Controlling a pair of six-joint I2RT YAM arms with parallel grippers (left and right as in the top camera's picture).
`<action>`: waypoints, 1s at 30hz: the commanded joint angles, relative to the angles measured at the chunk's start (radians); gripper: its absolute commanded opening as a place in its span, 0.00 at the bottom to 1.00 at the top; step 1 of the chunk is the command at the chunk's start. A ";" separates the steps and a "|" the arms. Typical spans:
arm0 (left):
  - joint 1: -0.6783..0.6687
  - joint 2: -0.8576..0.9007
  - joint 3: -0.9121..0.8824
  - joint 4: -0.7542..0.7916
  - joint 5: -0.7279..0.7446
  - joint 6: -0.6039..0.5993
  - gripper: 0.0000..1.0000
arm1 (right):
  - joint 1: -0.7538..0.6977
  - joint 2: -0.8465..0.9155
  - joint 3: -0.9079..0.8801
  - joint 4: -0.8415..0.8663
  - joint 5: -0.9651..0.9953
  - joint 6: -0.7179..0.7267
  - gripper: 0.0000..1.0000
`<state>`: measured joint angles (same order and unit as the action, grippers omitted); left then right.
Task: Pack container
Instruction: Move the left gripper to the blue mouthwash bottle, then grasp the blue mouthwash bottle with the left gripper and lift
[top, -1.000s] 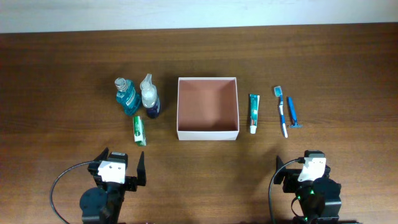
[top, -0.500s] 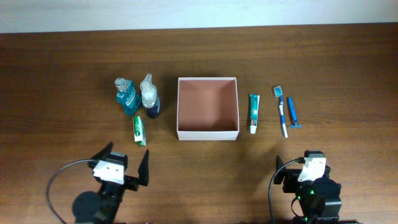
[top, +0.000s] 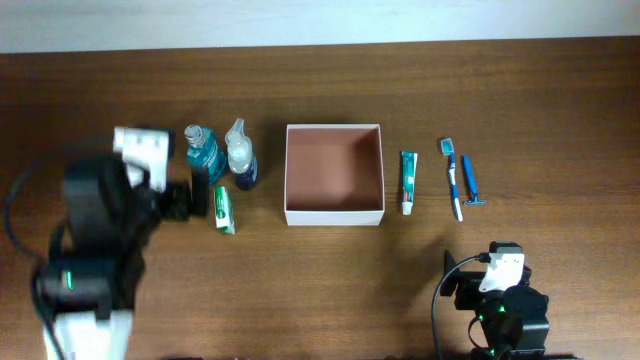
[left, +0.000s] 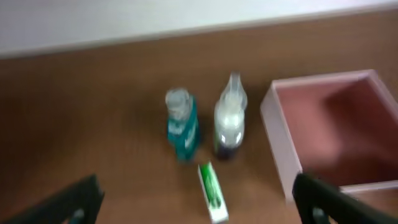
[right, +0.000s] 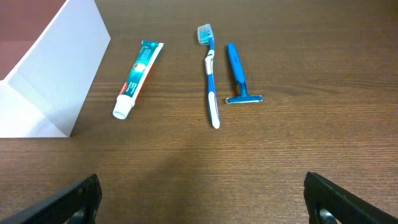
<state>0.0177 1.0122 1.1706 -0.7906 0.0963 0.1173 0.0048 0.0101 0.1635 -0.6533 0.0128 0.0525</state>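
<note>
The container (top: 335, 213), a square white box with a pinkish-brown inside, sits open at the table's middle; it also shows in the left wrist view (left: 280, 143) and the right wrist view (right: 56, 87). Left of it stand a teal mouthwash bottle (top: 205, 155) and a clear spray bottle (top: 240, 155), with a green tube (top: 224, 210) lying in front. Right of it lie a toothpaste tube (top: 408, 180), a toothbrush (top: 453, 180) and a blue razor (top: 470, 180). My left gripper (top: 193, 200) is open and empty, raised beside the bottles. My right gripper (top: 480, 275) is open and empty near the front edge.
In the left wrist view the mouthwash bottle (left: 182, 127), the spray bottle (left: 230, 121) and the green tube (left: 211, 190) lie ahead, blurred. In the right wrist view the toothpaste tube (right: 138, 78), the toothbrush (right: 210, 78) and the razor (right: 236, 71) lie ahead on bare wood.
My left arm has swung up from the front edge to the far left, beside the bottles and the green tube. The right arm and all items have not moved.
</note>
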 joint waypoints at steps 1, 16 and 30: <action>-0.002 0.213 0.254 -0.132 -0.012 0.039 1.00 | -0.008 -0.006 -0.007 0.000 -0.002 0.008 0.99; -0.002 0.464 0.371 -0.127 -0.048 0.165 1.00 | -0.008 -0.006 -0.007 0.000 -0.002 0.008 0.99; -0.002 0.703 0.371 -0.026 -0.101 0.268 0.99 | -0.008 -0.006 -0.007 0.000 -0.002 0.008 0.99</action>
<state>0.0177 1.6733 1.5272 -0.8192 0.0090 0.3473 0.0048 0.0093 0.1635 -0.6533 0.0132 0.0528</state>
